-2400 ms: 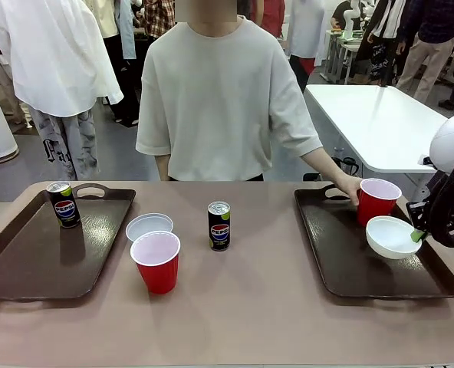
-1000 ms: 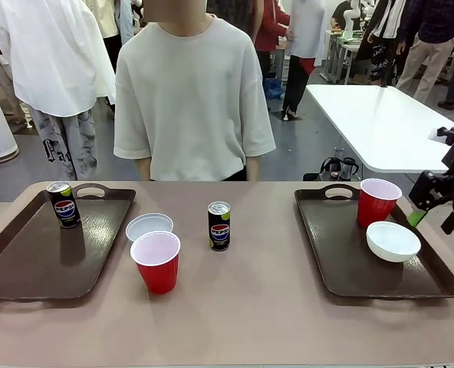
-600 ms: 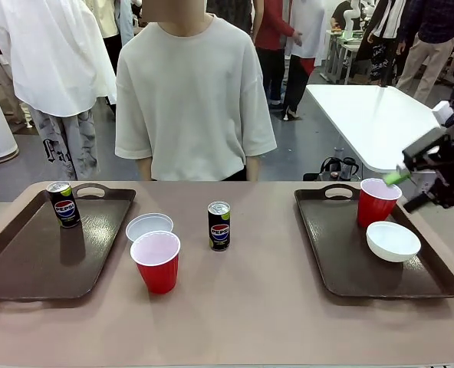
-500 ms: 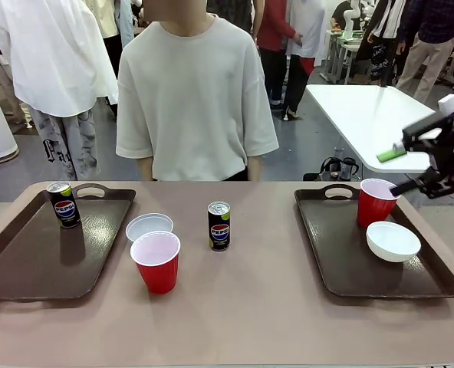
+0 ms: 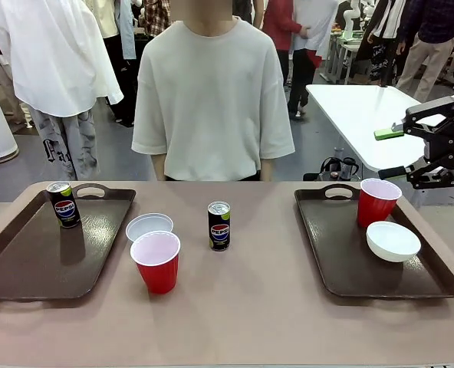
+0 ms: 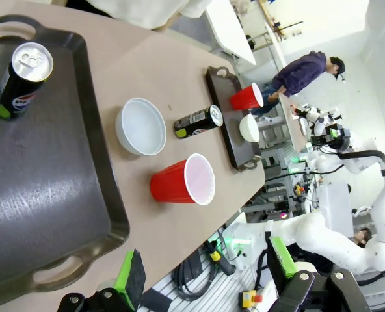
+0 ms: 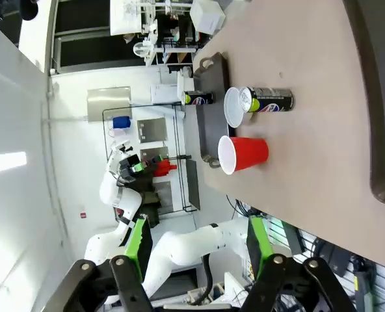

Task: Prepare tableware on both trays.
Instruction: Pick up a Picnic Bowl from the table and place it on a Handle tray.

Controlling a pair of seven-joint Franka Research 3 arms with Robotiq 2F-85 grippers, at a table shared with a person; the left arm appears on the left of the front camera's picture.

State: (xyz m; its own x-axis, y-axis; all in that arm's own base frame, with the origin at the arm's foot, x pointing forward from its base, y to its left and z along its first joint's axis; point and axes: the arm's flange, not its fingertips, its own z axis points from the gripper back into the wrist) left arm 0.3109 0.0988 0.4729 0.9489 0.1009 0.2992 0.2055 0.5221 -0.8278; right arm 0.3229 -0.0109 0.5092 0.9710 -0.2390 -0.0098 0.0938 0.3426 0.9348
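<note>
The left tray [image 5: 27,280] carries one Pepsi can [image 5: 63,204]. Between the trays, on the table, stand a white bowl [image 5: 149,226], a red cup [image 5: 156,261] and a second can [image 5: 219,225]. The right tray [image 5: 342,264] holds a red cup [image 5: 377,202] and a white bowl [image 5: 393,240]. My right gripper [image 5: 389,153] hangs open and empty above that tray's far right corner, clear of the cup. Seen from its wrist, my left gripper [image 6: 205,273] is open with nothing between its fingers, high over the left tray [image 6: 43,188].
A person in a pale T-shirt [image 5: 212,100] stands at the far edge, hands below the table line. A white table [image 5: 365,123] stands behind on the right. Bare tabletop [image 5: 235,314] runs along the near side between the trays.
My right gripper has let go of the white bowl on the right tray and risen up and back. The person's hand has left the red cup there and withdrawn.
</note>
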